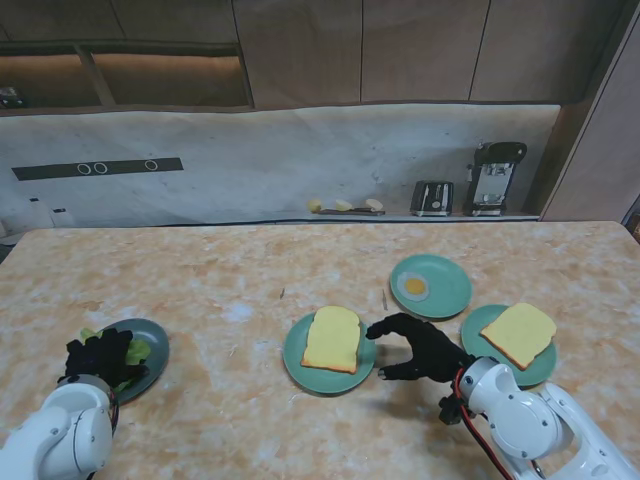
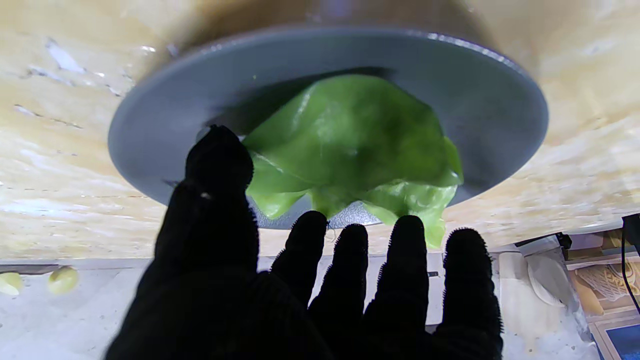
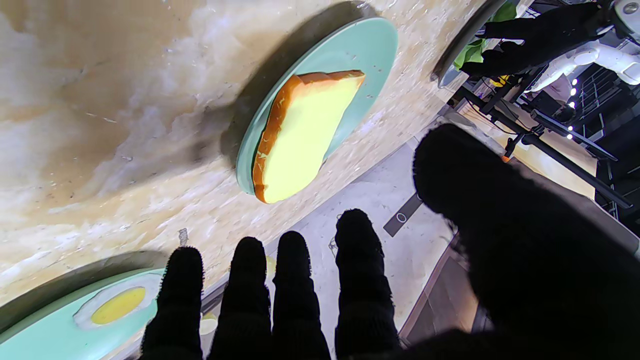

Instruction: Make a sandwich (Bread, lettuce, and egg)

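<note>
1. A beige marbled stone table top [image 1: 250,260] is seen across the stand's view.
2. Behind it, a pale speckled back wall [image 1: 300,160] is placed under brown wooden cabinets [image 1: 360,50].
3. A dark strip with three white rings [image 1: 97,168] is mounted on this wall, at the left.
4. A small silver toaster [image 1: 432,198] and a tall black and silver appliance [image 1: 494,178] are set just beside each other on the far counter.
5. Some small yellowish objects [image 1: 344,205] lie near the toaster; they cannot be identified.
</note>
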Robot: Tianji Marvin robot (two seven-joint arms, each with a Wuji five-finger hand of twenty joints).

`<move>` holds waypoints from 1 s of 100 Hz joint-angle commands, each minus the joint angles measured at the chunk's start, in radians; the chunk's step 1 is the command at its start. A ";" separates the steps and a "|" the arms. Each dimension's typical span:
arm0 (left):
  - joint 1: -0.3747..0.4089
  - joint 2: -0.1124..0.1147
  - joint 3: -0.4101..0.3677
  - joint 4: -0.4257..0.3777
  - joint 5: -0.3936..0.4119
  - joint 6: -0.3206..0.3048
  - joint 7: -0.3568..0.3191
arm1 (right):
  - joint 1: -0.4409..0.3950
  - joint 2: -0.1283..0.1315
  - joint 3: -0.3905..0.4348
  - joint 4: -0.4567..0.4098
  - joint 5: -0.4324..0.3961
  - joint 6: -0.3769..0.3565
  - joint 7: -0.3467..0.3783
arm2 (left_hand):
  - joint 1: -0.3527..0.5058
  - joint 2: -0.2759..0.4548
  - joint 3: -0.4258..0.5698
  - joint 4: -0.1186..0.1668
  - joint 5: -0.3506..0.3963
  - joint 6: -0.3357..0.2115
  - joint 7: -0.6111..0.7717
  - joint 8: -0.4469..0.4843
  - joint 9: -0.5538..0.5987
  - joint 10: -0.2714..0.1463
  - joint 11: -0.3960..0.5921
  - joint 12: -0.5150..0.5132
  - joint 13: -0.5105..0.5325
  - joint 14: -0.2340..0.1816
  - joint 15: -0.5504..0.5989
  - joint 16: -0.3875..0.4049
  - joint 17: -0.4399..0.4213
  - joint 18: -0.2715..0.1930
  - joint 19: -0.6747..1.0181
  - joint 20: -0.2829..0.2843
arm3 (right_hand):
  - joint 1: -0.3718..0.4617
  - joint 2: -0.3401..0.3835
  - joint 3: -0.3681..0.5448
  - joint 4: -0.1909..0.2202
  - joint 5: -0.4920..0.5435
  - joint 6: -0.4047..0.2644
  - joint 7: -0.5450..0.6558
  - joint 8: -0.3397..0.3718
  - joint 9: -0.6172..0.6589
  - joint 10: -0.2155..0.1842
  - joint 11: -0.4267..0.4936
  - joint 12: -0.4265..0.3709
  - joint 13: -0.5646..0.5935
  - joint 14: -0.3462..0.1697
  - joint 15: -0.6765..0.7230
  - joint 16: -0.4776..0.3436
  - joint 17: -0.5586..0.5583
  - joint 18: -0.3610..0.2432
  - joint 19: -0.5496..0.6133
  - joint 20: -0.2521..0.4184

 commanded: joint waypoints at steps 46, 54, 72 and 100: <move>-0.053 -0.011 0.049 0.071 -0.040 0.051 0.052 | -0.008 -0.005 -0.012 -0.005 -0.009 0.031 0.010 | -0.018 -0.151 0.668 0.042 -0.045 0.010 0.232 0.130 0.052 0.031 0.156 0.129 0.124 0.028 0.208 0.118 0.156 0.012 0.332 0.104 | -0.027 0.029 0.026 -0.014 0.018 -0.001 -0.002 0.012 0.024 -0.005 0.011 -0.792 0.027 -0.016 -0.003 0.017 -0.011 -0.008 -0.017 0.017; -0.058 -0.012 0.053 0.079 -0.041 0.050 0.068 | -0.009 -0.005 -0.012 -0.007 -0.009 0.037 0.012 | 0.001 -0.149 0.687 0.043 -0.047 0.003 0.302 0.166 0.076 0.029 0.199 0.169 0.154 0.028 0.265 0.160 0.192 -0.006 0.392 0.140 | -0.027 0.033 0.026 -0.014 0.018 -0.002 -0.002 0.012 0.023 -0.005 0.011 -0.792 0.027 -0.018 -0.003 0.016 -0.011 -0.008 -0.017 0.018; -0.070 -0.015 0.062 0.097 -0.036 0.062 0.099 | -0.009 -0.004 -0.012 -0.009 -0.012 0.043 0.013 | 0.075 -0.185 0.732 0.028 -0.067 -0.022 0.475 0.279 0.108 0.009 0.311 0.301 0.234 0.009 0.384 0.360 0.288 -0.057 0.494 0.200 | -0.022 0.027 0.027 -0.014 0.020 -0.001 0.000 0.014 0.022 -0.005 0.013 -0.791 0.026 -0.017 -0.002 0.017 -0.011 -0.008 -0.016 0.019; -0.085 -0.019 0.077 0.116 -0.040 0.085 0.127 | -0.010 -0.004 -0.013 -0.012 -0.013 0.052 0.018 | 0.264 -0.302 0.704 -0.024 -0.056 -0.055 0.681 0.440 0.256 -0.002 0.331 0.658 0.411 0.012 0.351 0.634 0.405 -0.044 0.564 0.096 | -0.021 0.027 0.020 -0.017 0.021 0.000 0.001 0.015 0.022 -0.004 0.014 -0.791 0.025 -0.015 0.000 0.016 -0.010 -0.008 -0.014 0.020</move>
